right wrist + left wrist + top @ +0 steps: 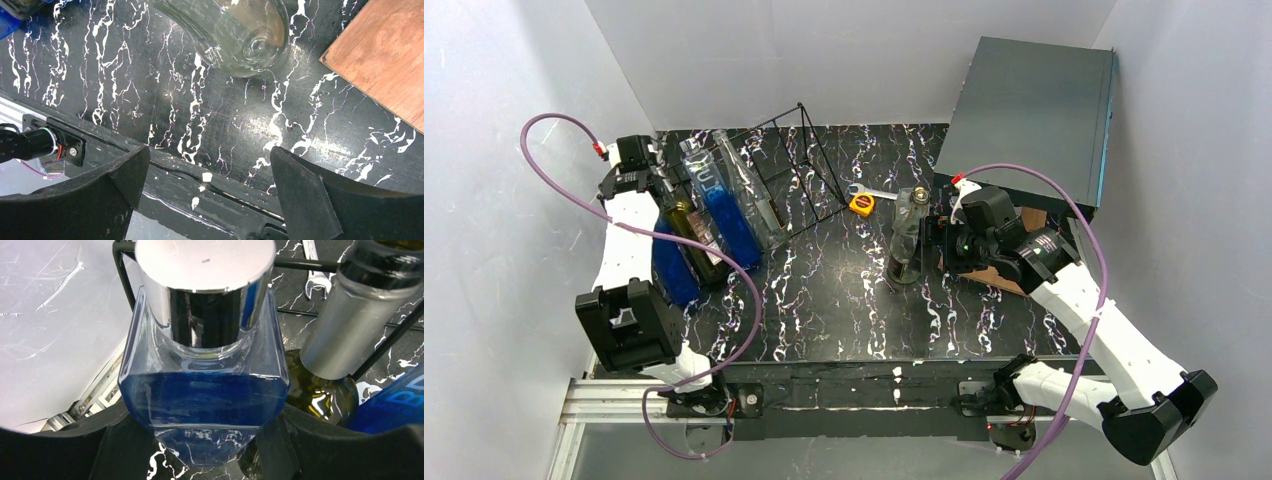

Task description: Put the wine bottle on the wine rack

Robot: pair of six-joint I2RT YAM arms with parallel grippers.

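Observation:
The black wire wine rack (799,150) stands at the back left, and several bottles stand side by side at its near end. My left gripper (637,183) (205,415) is shut on the top end of the leftmost one, a square blue wine bottle (672,268) (205,400) with a silver cap. This bottle is held with its cap up. A clear wine bottle (907,235) (245,40) stands upright mid-table. My right gripper (936,240) (207,155) is open just right of it, with nothing between its fingers.
Beside the held bottle stand an olive bottle (694,240) (320,395), a second blue bottle (727,212) (395,405) and a clear one (749,195). A yellow tape measure (861,204) and a wrench (871,191) lie mid-table. A dark grey box (1034,110) and a wooden board (385,55) are on the right.

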